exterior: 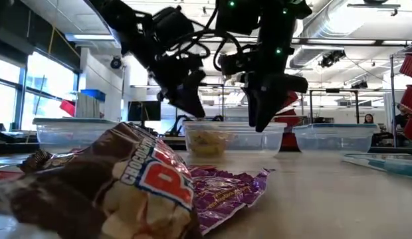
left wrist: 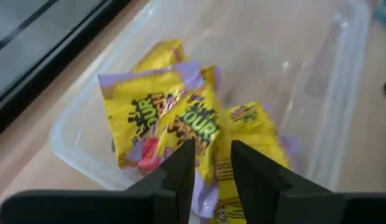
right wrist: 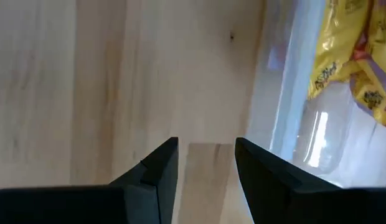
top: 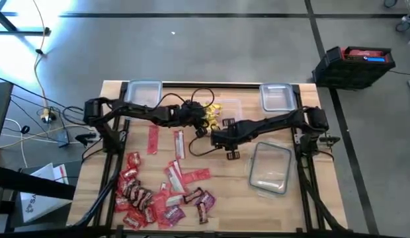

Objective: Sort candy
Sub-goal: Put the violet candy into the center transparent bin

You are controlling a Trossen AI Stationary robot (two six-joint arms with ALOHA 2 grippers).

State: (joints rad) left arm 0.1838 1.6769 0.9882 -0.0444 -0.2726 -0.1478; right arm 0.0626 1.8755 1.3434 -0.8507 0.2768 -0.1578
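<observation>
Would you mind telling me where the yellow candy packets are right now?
In the high view, the yellow candy packets lie in a clear container at the table's far middle, under the left gripper, with the right gripper just beside.

Both dark arms reach in twd table centre, left pincer [left wrist: 211, 168] & right pincer [right wrist: 205, 165] w/ fingers apart, nothing between, tips pointing down.

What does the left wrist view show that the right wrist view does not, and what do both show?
Only the left wrist view: the left end effector, open, over a pile of yellow packets, one packet showing between its fingers. Only the right wrist view: the right end effector, open and empty, over the bare table. Both: the clear tub holding yellow candy, seen at the edge of the right wrist view.
</observation>
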